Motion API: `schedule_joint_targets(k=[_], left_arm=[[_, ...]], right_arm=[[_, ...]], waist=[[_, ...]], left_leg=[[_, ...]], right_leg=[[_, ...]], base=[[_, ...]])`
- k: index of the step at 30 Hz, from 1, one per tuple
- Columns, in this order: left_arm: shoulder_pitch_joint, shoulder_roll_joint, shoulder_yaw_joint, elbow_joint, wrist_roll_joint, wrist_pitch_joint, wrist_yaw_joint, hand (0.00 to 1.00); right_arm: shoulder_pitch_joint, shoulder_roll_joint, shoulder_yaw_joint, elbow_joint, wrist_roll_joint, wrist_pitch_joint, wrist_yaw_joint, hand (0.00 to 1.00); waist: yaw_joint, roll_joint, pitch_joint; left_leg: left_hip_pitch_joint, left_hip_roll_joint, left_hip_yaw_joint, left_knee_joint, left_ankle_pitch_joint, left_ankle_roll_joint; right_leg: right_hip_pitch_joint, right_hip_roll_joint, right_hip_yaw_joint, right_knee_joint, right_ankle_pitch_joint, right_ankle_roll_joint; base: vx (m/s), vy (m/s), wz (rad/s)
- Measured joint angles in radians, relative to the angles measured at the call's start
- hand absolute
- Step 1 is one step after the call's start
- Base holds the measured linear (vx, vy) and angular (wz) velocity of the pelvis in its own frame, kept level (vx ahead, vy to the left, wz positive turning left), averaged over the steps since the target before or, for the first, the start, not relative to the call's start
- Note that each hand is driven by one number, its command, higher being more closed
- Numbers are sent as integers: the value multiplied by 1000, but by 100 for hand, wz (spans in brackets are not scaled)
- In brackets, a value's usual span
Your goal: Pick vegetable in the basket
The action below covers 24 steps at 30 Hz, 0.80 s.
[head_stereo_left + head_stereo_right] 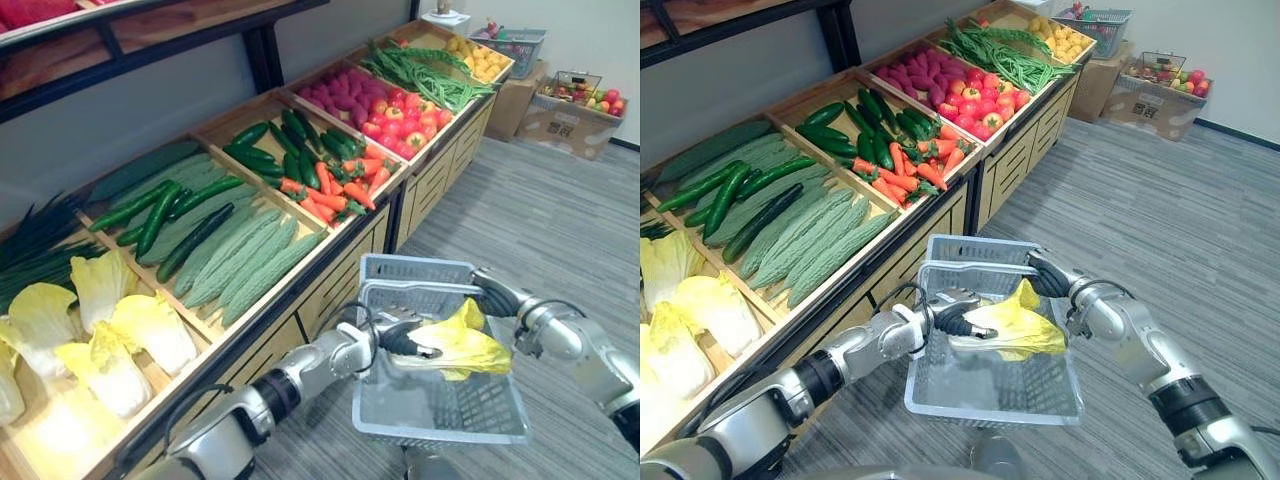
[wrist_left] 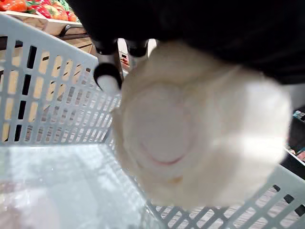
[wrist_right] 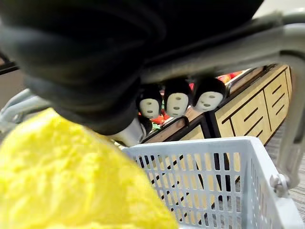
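A yellow-leaved cabbage (image 1: 462, 345) hangs over the inside of a pale grey plastic basket (image 1: 440, 432), with my left hand (image 1: 400, 342) opening at its white stem end. In the left wrist view the cabbage's pale base (image 2: 190, 129) sits right under the hand, with the basket's slotted wall (image 2: 47, 95) behind it. My right hand (image 1: 495, 292) is at the basket's far side, its fingers (image 3: 177, 102) curled round the grey handle (image 3: 228, 57). The basket is held in the air beside the produce stand.
The wooden stand on the left holds crates of cabbages (image 1: 110, 330), bitter gourds (image 1: 250, 265), cucumbers (image 1: 160, 215), carrots (image 1: 340, 190), tomatoes (image 1: 405, 120) and green beans (image 1: 425, 75). Cardboard boxes with fruit (image 1: 575, 105) stand at the far right. Grey floor lies to the right.
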<state>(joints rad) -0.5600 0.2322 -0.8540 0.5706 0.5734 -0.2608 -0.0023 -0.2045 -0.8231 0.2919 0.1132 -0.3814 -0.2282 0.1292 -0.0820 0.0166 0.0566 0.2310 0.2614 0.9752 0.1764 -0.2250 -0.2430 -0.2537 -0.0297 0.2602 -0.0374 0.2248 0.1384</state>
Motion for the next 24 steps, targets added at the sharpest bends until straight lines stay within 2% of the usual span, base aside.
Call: schedule_joint_targets(k=[4,12,17,21,24], left_arm=[[-4,-21,28,45,17,21,21,0],[-36,-36,50,71,33,25,36,0],[-37,-36,52,49,31,23,35,0],[-26,19,36,-144,7,13,18,0],[22,85,31,-334,-97,-23,-12,0]], right_arm=[[-1,11,-1,0,10,0,7,100],[-11,17,-13,4,9,6,15,100],[-11,41,-35,40,7,9,14,100],[2,90,-132,120,-27,21,12,100],[52,140,-243,190,-69,44,-5,100]], waist=[[0,-23,16],[-3,-18,47],[-7,-20,55],[5,-22,62],[32,-22,62]], left_leg=[[-2,-4,-2,-2,1,1],[-3,-18,-10,-19,6,6],[-21,-28,-57,-35,16,15],[-50,-25,-122,-34,21,23],[-64,-21,-178,-33,26,31]], right_leg=[[-1,-4,1,-3,1,2],[-1,-14,-4,-15,5,7],[6,-37,-47,-15,5,7],[28,-67,-112,-17,4,7],[55,-85,-171,-23,4,7]], base=[[-45,-31,1],[-4,-3,2],[-33,-20,26],[-78,-45,46],[-67,-53,55]])
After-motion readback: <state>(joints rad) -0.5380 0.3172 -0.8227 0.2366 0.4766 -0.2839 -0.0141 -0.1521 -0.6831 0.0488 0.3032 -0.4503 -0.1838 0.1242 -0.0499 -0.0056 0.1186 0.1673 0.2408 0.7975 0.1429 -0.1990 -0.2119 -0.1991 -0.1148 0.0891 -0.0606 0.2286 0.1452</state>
